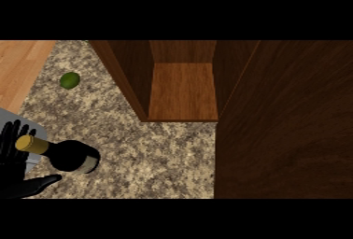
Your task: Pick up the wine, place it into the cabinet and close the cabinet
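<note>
The wine bottle is dark with a gold cap and stands on the granite counter at the lower left. My left hand shows at the left edge just beside it. Its fingers are straight and point up behind the bottle's neck, and its thumb reaches right below the bottle's base. The hand is open and not curled round the bottle. The wooden cabinet stands open at the top centre with a bare shelf inside. Its dark door is swung out and fills the right side. My right hand is out of view.
A green lime lies on the counter at the upper left. A grey surface shows at the left edge behind my hand. Light wooden flooring lies beyond the counter's left edge.
</note>
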Motion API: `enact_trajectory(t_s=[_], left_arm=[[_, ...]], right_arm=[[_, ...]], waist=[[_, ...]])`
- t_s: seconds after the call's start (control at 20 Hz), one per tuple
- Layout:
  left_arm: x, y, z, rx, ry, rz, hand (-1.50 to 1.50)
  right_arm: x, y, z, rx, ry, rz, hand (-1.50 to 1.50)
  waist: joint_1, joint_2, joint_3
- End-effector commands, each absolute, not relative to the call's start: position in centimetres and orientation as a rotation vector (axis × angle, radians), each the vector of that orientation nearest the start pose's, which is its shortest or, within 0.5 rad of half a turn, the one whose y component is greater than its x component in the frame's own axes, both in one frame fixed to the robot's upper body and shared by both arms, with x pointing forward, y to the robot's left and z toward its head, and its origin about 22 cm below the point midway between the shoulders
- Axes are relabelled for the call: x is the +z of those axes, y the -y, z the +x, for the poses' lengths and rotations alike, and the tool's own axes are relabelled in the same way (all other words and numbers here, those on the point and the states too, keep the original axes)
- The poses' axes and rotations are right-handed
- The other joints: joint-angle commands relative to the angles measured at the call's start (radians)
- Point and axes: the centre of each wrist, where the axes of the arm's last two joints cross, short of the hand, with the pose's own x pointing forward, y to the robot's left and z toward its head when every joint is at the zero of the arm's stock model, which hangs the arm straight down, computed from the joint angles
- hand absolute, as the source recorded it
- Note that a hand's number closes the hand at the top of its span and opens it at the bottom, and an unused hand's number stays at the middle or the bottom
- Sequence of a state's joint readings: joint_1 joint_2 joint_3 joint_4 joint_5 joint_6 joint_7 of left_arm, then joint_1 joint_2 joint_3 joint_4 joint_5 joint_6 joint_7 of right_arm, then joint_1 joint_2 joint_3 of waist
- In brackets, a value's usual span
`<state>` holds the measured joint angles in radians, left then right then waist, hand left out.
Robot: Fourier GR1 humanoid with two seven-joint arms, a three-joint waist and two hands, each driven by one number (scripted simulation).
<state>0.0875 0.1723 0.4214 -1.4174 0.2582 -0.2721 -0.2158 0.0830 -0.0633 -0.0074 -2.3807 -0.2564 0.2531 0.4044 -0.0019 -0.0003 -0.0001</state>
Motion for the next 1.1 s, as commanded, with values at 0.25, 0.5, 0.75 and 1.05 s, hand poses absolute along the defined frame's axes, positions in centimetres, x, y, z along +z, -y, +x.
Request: enact_trajectory(t_s=[0.25,0.5,0.75,1.05], left_arm=[[-7.5,-38.4,18.1,0.274,1.619,0.060,-1.50],[-8.8,-40.9,20.1,0.266,1.624,0.074,-1.50],[-10.8,-38.5,20.3,0.240,1.613,0.053,-1.50],[-13.0,-39.1,19.5,0.261,1.591,0.058,-1.50]], right_arm=[[17.9,24.9,14.9,0.259,1.900,0.275,-1.50],[17.1,24.6,16.8,0.257,1.902,0.272,-1.50],[17.1,22.9,15.7,0.261,1.908,0.255,-1.50],[17.8,23.7,14.7,0.261,1.917,0.254,-1.50]], waist=[[-0.001,0.000,0.000],[-0.002,0.001,-0.001],[-0.001,0.000,0.000],[-0.004,0.001,-0.001]])
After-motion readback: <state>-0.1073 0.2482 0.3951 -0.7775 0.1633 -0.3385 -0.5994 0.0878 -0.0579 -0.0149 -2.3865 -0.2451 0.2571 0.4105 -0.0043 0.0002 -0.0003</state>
